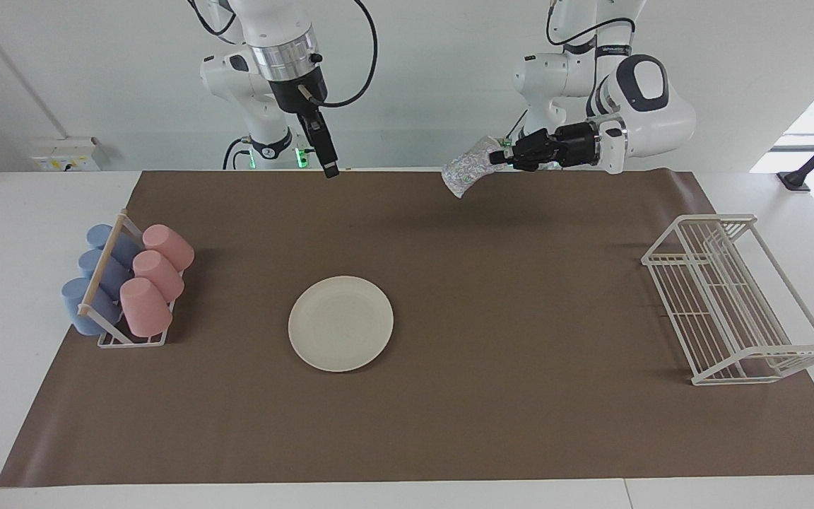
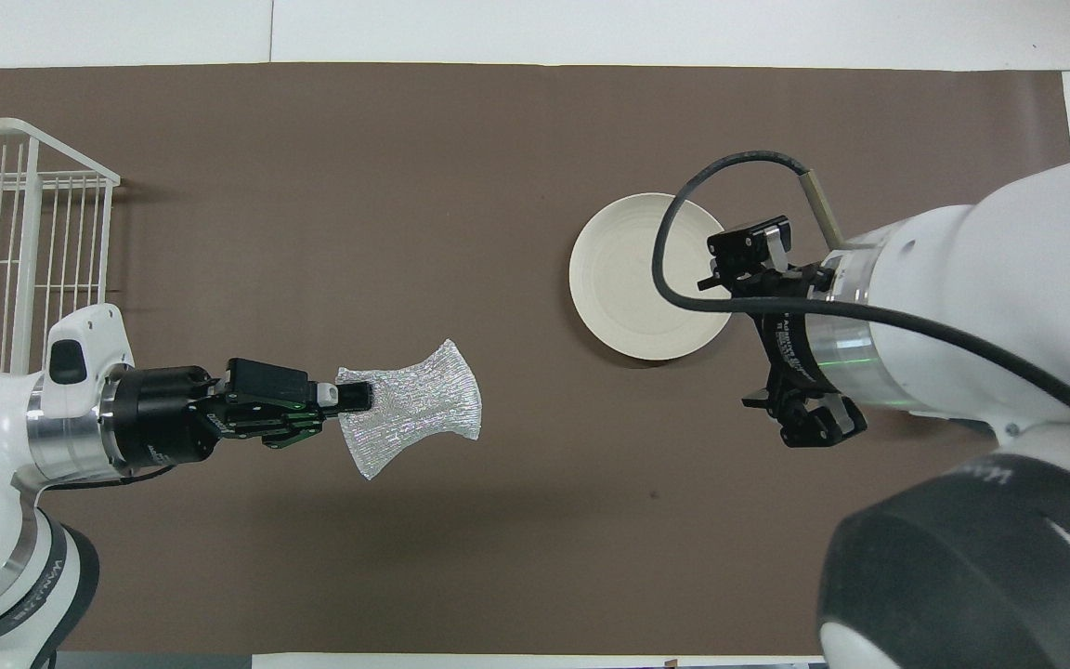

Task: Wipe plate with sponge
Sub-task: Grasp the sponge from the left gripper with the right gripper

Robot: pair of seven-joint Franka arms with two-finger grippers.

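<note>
The cream-white plate (image 1: 340, 323) lies flat on the brown mat (image 1: 520, 318), toward the right arm's end of it. My left gripper (image 1: 497, 157) is up in the air over the mat, its fingertips shut on one edge of the silvery speckled sponge (image 1: 465, 167). In the overhead view the sponge (image 2: 414, 406) sticks out level from the left gripper (image 2: 358, 395), well clear of the plate (image 2: 623, 279). My right gripper (image 1: 331, 170) hangs high, pointing down, open and holding nothing. From above, its wrist overlaps the plate's edge.
A small rack of pink and blue cups (image 1: 128, 286) stands at the right arm's end of the mat. A white wire dish rack (image 1: 732, 297) stands at the left arm's end, also seen from above (image 2: 24, 242).
</note>
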